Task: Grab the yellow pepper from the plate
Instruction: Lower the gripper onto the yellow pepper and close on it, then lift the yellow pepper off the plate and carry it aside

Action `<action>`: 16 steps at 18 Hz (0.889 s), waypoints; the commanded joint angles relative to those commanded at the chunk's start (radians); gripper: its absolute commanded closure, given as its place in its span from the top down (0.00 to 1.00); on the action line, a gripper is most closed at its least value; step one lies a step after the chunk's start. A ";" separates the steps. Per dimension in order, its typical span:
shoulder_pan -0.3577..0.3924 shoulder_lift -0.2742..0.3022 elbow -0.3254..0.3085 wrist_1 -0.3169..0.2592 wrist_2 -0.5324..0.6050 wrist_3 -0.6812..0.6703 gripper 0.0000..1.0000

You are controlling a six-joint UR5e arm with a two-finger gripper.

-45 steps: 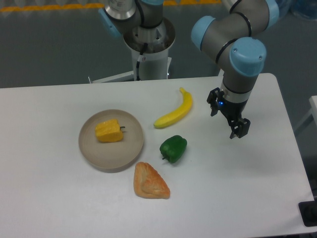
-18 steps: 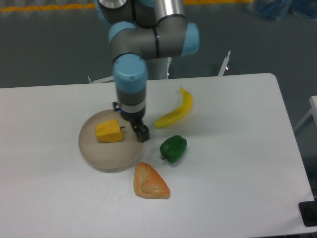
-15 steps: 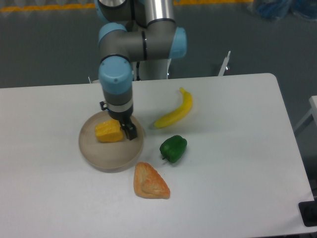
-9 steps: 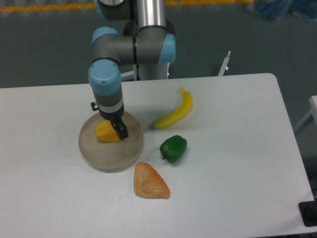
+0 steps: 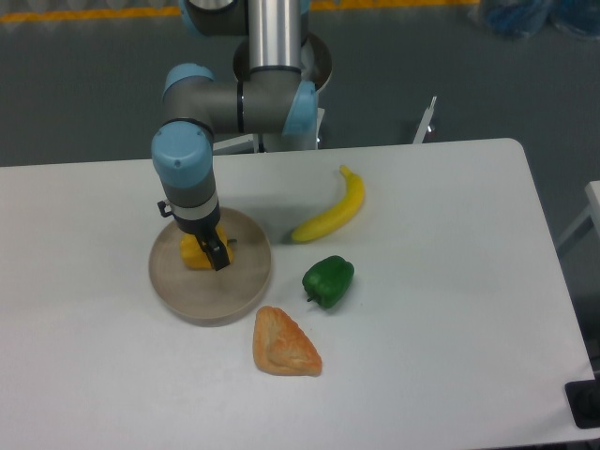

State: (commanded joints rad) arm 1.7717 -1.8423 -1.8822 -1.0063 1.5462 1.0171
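The yellow pepper (image 5: 192,253) lies on the round beige plate (image 5: 234,286) at the table's left. Most of it is hidden behind my gripper (image 5: 207,249), which hangs straight over it, low over the plate. Only the pepper's left part and a bit of its right side with the dark stem show. One dark finger (image 5: 218,255) stands in front of the pepper. The jaws are open, but I cannot tell whether they touch the pepper.
A long yellow banana (image 5: 331,215) lies right of the plate. A green pepper (image 5: 328,279) sits below it. An orange-brown triangular pastry (image 5: 284,344) lies in front of the plate. The arm's base (image 5: 281,66) stands behind the table's far edge.
The arm has swung from the right side of the table leftward, past the banana, to over the plate. In the last half second the gripper moved a little left, over the pepper.
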 joint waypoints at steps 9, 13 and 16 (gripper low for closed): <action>0.020 0.023 0.046 -0.020 -0.008 -0.003 0.33; 0.116 0.061 0.101 -0.067 -0.009 -0.005 0.33; 0.207 0.077 0.182 -0.214 -0.011 0.000 0.33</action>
State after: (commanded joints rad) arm 1.9786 -1.7656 -1.6999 -1.2207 1.5355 1.0170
